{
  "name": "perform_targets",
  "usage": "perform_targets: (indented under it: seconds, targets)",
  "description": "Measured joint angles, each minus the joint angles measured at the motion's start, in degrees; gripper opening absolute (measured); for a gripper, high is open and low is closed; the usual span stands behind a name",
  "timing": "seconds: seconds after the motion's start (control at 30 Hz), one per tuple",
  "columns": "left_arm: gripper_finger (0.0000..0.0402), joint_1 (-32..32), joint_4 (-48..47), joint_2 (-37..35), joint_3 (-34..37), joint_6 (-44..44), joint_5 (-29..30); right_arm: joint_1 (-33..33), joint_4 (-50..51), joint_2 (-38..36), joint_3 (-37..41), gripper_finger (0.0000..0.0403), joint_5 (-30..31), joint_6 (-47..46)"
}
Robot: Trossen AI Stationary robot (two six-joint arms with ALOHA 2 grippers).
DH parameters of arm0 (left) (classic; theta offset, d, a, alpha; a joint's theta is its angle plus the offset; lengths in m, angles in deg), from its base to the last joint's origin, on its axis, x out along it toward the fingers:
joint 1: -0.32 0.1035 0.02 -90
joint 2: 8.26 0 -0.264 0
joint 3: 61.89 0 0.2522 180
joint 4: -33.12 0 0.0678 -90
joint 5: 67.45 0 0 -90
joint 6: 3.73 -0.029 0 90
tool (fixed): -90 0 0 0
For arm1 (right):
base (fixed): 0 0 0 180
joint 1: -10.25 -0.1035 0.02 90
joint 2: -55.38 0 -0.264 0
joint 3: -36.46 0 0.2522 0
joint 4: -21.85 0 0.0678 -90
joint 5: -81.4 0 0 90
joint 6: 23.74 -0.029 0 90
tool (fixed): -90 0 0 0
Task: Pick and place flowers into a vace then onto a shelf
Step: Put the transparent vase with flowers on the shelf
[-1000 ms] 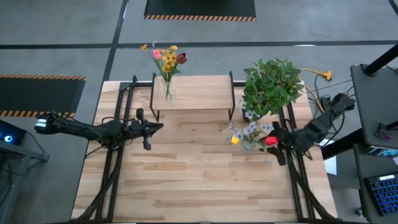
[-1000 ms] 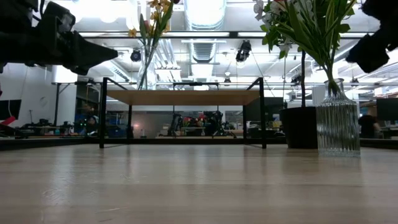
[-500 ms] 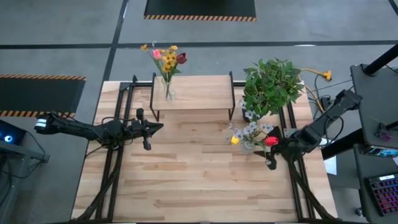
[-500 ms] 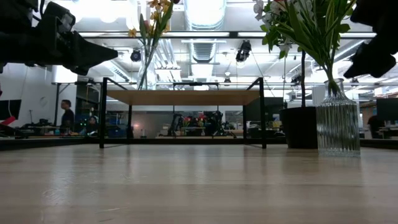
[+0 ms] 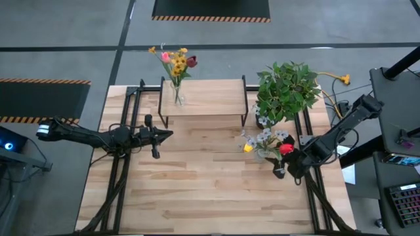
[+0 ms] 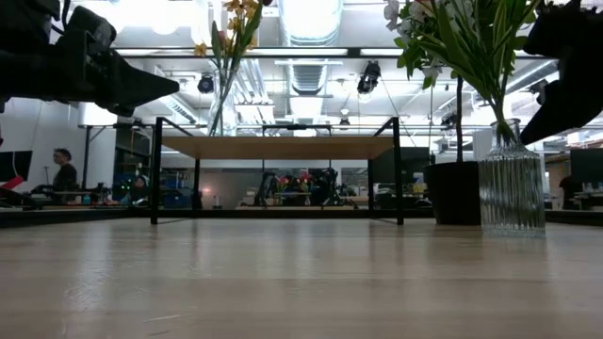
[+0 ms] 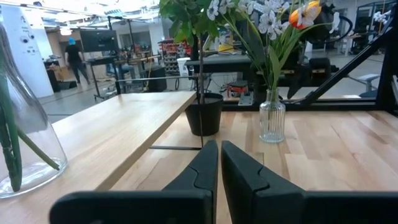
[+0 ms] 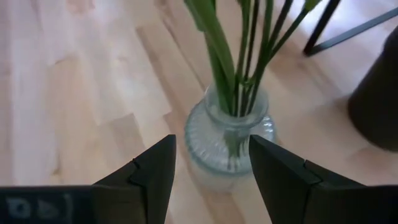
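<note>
Right tool (image 8: 211, 163) hangs just beside a ribbed glass vase (image 8: 227, 140) on the bench (image 5: 197, 183), fingers apart on either side of the vase line, not touching it. The vase holds flowers (image 5: 266, 141) and stands next to the potted plant (image 5: 285, 92). A second vase of flowers (image 5: 176, 65) stands on the shelf (image 5: 210, 98). Left tool (image 7: 219, 163) waits over the bench's left side, fingers together, empty.
</note>
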Motion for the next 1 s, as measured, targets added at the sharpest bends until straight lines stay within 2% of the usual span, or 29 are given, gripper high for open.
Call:
perform_targets:
  seconds: [0.3,0.57,1.0]
  targets:
    - [0.0003,-0.02,-0.29,-0.02,0.09,0.00,0.00,0.00,-3.16,4.60,0.10,0.0196,3.88,0.00]
    - [0.0003,-0.02,-0.41,0.00,0.09,0.00,0.00,0.00,-5.80,7.71,0.17,0.0196,11.95,0.02]
    - [0.0003,-0.02,-1.25,0.00,0.11,-0.02,0.00,0.00,-7.14,15.18,0.26,0.0192,14.77,-4.02]
